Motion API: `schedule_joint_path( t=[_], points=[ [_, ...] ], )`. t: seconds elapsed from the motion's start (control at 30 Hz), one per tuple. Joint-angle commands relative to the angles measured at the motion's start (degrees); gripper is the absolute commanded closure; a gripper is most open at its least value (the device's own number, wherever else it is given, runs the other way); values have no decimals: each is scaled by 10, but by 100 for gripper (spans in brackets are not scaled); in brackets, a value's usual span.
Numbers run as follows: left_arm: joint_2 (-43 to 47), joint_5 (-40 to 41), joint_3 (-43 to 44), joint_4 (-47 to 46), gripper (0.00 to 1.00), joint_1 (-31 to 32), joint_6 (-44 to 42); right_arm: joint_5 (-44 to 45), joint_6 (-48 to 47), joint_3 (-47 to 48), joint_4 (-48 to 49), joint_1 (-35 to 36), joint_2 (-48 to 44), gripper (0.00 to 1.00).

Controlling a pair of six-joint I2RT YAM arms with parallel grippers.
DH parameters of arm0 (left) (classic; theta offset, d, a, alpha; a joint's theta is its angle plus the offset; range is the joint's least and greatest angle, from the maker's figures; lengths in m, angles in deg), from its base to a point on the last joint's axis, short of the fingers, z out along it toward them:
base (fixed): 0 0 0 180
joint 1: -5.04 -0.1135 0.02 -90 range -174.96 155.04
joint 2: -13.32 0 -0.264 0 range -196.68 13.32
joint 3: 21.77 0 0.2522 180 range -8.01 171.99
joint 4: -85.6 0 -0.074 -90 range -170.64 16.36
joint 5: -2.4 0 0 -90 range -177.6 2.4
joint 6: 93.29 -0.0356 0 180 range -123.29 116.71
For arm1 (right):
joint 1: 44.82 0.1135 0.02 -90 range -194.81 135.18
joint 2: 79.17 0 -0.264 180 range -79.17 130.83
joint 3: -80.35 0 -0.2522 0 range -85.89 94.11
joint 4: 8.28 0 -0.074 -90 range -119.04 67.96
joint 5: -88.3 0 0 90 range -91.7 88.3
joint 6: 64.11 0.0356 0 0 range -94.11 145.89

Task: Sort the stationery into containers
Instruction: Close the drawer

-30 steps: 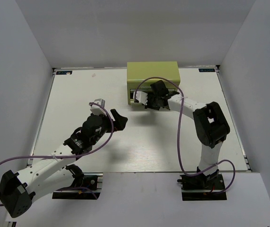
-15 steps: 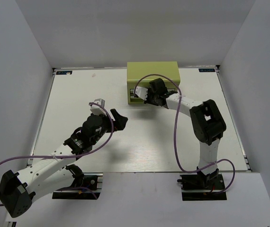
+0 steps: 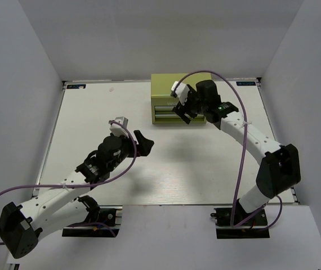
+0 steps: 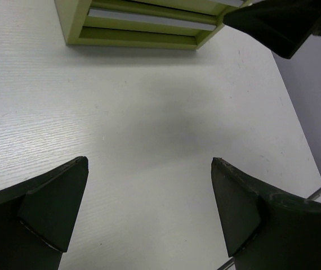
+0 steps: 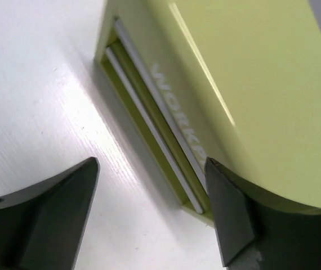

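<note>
Top external: toolbox (image 3: 172, 85) at the table's (image 3: 81, 112) far edge.
We see the right hand (image 3: 184, 112) raised before it, open, empty, hiding the drawers' (image 3: 163, 115) right ends; left hand (image 3: 142, 142) gapes empty mid-table.

Toolbox (image 5: 250, 84): lime-green painted metal, smooth, soft sheen. White lettering (image 5: 177, 121) on the green paint. Drawer fronts (image 4: 149, 18): pale, dull silvery strips. Surface (image 4: 149, 140): white, matt, fine linear grain. Left fingers (image 4: 42, 208) and right fingers (image 5: 42, 214): dark matt plastic.
</note>
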Motion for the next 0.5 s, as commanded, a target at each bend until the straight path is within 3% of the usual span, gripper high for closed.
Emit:
schedule_joint_path(
  t=[0.0, 0.2, 0.47],
  points=[
    [-21, -43, 42, -15, 0, -3, -32, 72, 112, 22, -6, -18, 1, 11],
    [-74, -69, 81, -3, 0, -3, -58, 150, 136, -16, -2, -25, -56, 10],
    [-98, -110, 75, -32, 0, -3, -58, 206, 134, -165, 45, -50, -160, 10]
  ],
)
